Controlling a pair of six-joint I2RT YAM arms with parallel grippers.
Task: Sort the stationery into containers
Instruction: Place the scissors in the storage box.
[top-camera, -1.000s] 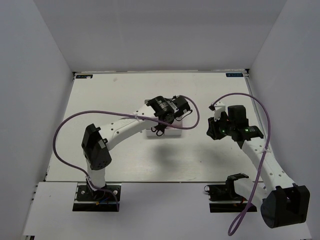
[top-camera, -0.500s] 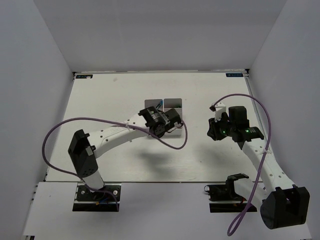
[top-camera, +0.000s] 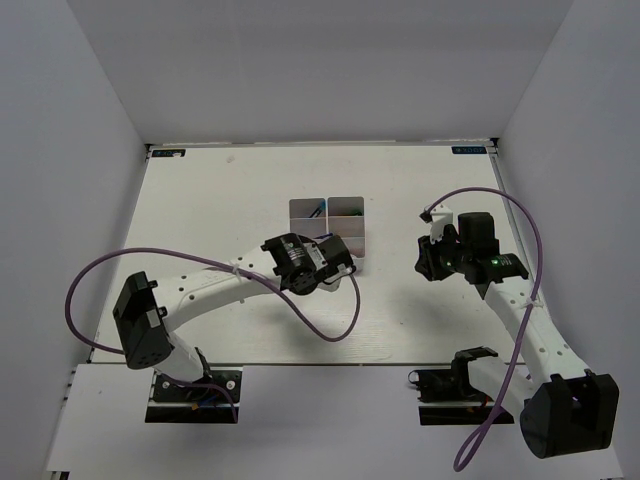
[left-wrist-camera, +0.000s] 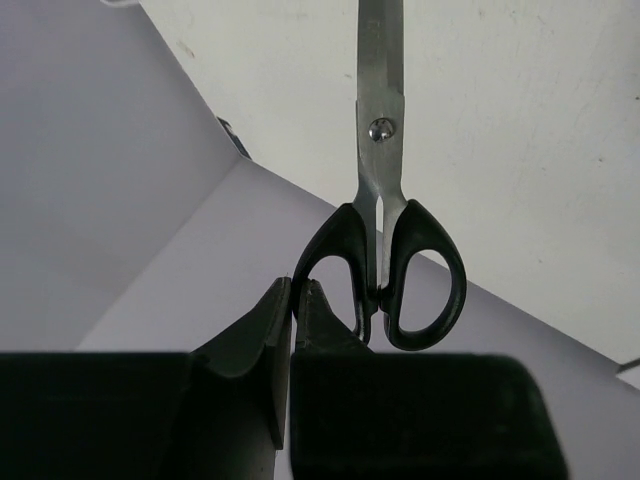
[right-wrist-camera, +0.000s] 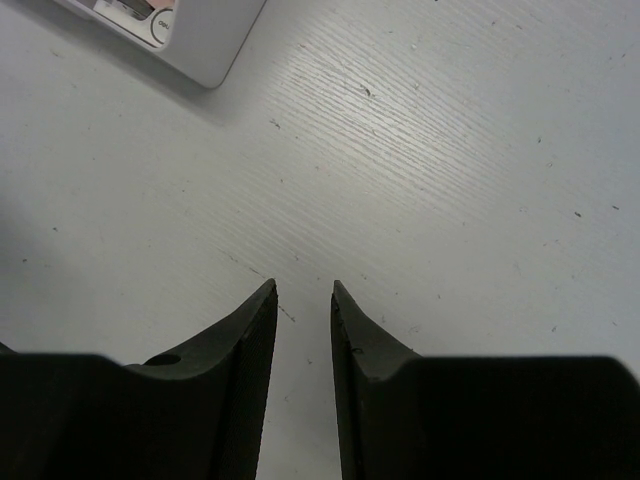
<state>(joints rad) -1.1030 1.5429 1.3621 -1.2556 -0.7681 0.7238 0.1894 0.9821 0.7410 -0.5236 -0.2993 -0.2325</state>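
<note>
L fingers (left-wrist-camera: 262, 325): pressed nearly together, pinching one handle loop of scissors (left-wrist-camera: 380, 190). Blades point away from the wrist, just beside near edge of bins (top-camera: 350, 215). R fingers (right-wrist-camera: 250, 340): slightly spread, empty, over bare desk (right-wrist-camera: 450, 150). Risk: the thin one-loop grip may let scissors swing or slip, and the tip may snag a bin wall.

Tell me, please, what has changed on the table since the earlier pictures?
The left gripper drew back toward its arm's base, away from above the containers, which now show almost fully. It stays shut on the black-handled scissors; nothing was let go. The right gripper, open and empty, did not move, and the containers stayed in place.
</note>
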